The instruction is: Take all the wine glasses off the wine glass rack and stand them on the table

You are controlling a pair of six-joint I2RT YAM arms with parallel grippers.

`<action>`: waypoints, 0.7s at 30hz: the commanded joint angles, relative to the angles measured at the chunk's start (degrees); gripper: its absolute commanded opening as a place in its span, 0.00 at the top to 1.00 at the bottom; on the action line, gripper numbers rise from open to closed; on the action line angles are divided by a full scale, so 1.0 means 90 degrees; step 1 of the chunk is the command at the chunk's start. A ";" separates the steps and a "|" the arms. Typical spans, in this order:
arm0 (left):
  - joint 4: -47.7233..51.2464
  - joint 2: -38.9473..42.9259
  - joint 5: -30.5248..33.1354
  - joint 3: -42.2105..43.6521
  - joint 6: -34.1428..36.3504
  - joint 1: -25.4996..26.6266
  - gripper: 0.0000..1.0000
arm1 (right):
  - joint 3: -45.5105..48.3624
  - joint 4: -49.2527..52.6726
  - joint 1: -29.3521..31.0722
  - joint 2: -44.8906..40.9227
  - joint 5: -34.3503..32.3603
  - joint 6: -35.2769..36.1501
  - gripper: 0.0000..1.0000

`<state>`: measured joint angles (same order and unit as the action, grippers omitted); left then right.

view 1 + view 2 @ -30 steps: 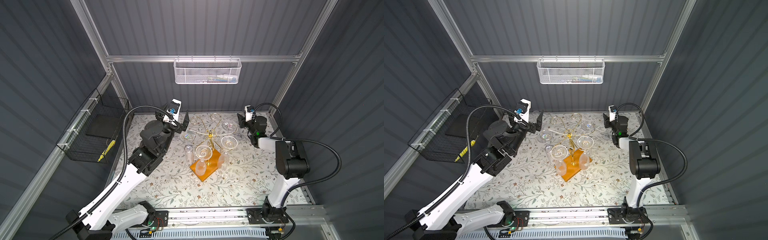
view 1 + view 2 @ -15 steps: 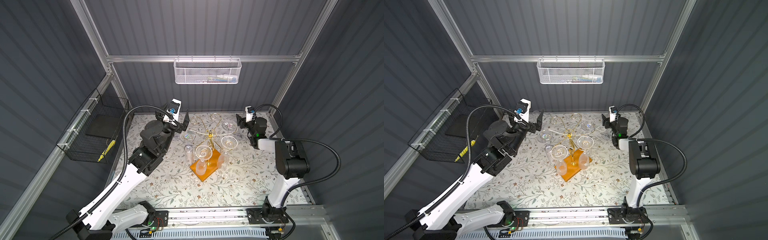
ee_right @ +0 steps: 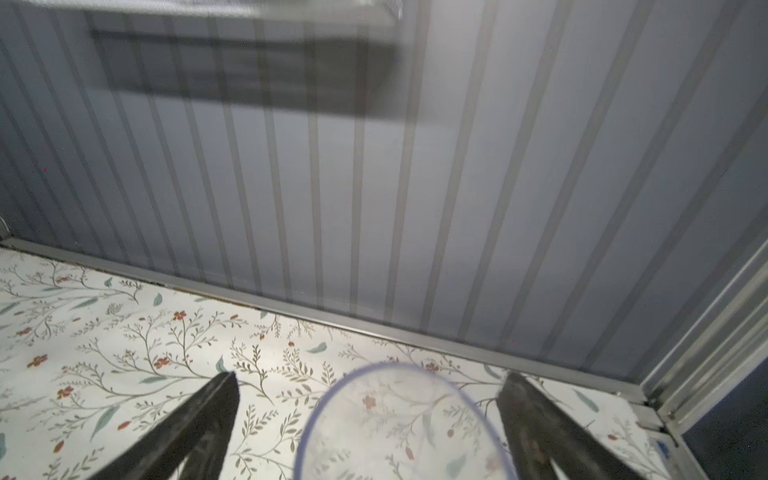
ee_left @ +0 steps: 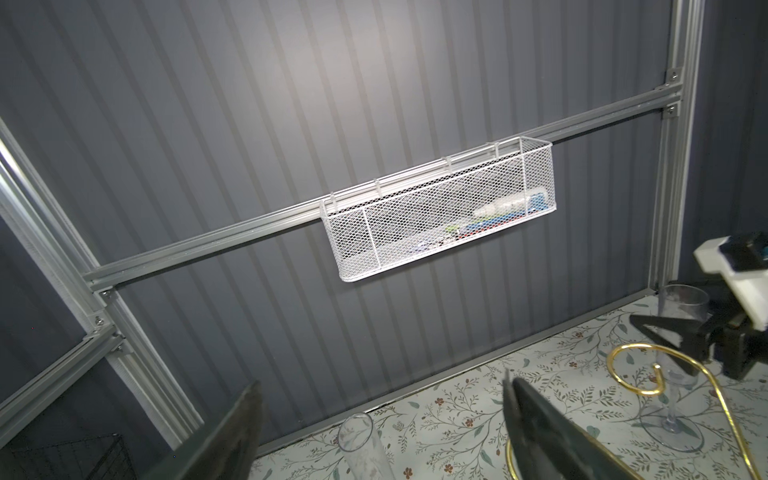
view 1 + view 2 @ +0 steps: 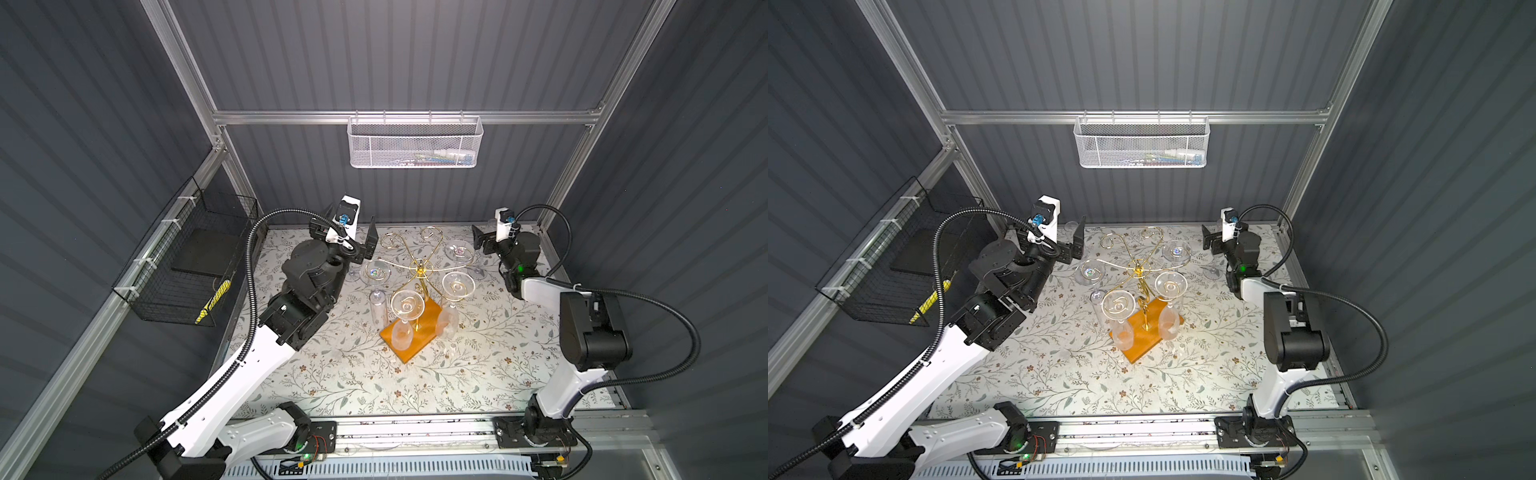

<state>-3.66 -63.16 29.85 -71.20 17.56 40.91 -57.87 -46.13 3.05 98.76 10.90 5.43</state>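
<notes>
Floral mat [image 3: 124,332]: wine glass [image 3: 395,428] btwn wide-spread right gripper [image 3: 370,379] jaws

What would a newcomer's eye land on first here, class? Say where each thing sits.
The gold wine glass rack stands in the middle, clear glasses hanging upside down from its curls. Either side of it, towards the back, the left claw and right claw gape open. A white mesh basket hangs on the rail above.

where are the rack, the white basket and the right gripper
rack [image 5: 415,347], in a top view, on the bare wooden base
white basket [image 5: 415,145], in a top view, on the front mesh wall
right gripper [image 3: 372,377], in the right wrist view, midway between its open fingertips
</notes>
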 commanded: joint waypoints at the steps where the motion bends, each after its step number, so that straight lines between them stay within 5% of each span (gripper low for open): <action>1: 0.0345 0.0068 0.0681 -0.0222 -0.0526 0.0006 0.08 | -0.0278 0.0795 0.0009 -0.0749 -0.0231 0.0153 0.01; 6: 0.1105 0.0727 0.0294 0.0122 -0.1591 0.0005 0.08 | -0.0165 0.1811 0.0041 -0.2097 -0.0466 -0.0430 0.01; 9: 0.1632 0.0998 -0.0035 0.0083 -0.2427 0.0003 0.09 | -0.0780 0.4008 0.0077 -0.2854 -0.0904 -0.1525 0.01; 12: 0.2541 0.1119 -0.0417 -0.0315 -0.3345 0.0006 0.08 | -0.1035 0.5345 0.0228 -0.3555 -0.1109 -0.1818 0.01; 16: 0.3005 0.1579 -0.0896 -0.0146 -0.4585 0.0006 0.08 | -0.1255 0.6943 0.0256 -0.4302 -0.0193 -0.2223 0.01; 21: 0.3184 0.1990 -0.2059 0.0258 -0.5833 0.0005 0.09 | -0.0849 0.7560 0.0272 -0.5122 0.0368 -0.2655 0.01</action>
<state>21.58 -46.63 18.98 -70.43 -24.60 40.91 -67.46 12.08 5.28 54.92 9.65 -14.46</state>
